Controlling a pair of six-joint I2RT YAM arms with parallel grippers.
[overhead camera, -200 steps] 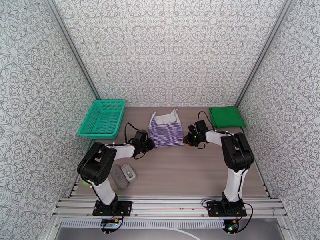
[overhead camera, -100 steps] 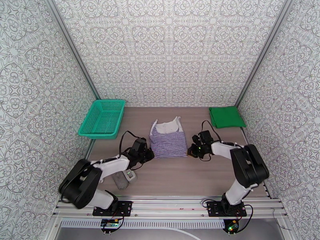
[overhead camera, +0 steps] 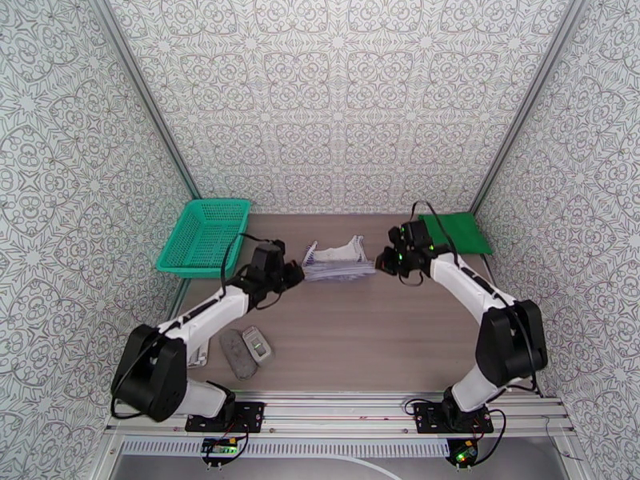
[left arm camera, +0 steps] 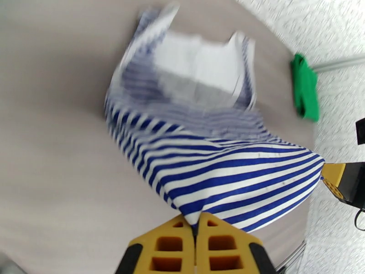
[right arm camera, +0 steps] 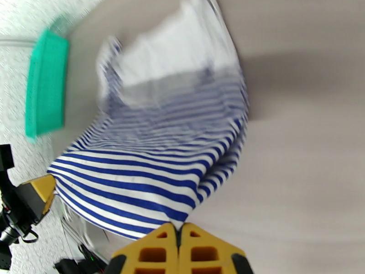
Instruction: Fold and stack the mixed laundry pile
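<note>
The striped top (overhead camera: 340, 262) is thin, limp cloth with narrow navy-and-white bands. Its plain white inner face shows around the scooped neck and straps, which lie on the wood-grain table (overhead camera: 360, 338) near the middle of the far side. The hem end is held up off the surface, stretched taut between its two corners, and the cloth sags in soft folds toward the straps. The left gripper (left arm camera: 196, 222) has its ribbed yellow fingers pressed together on one hem corner, and the right gripper (right arm camera: 179, 227) pinches the other corner the same way. Both arms reach far forward and inward, elbows low, wrists facing each other across the garment. The green shirt (overhead camera: 456, 232) lies as a flat folded rectangle at the far right corner, beside the right forearm.
</note>
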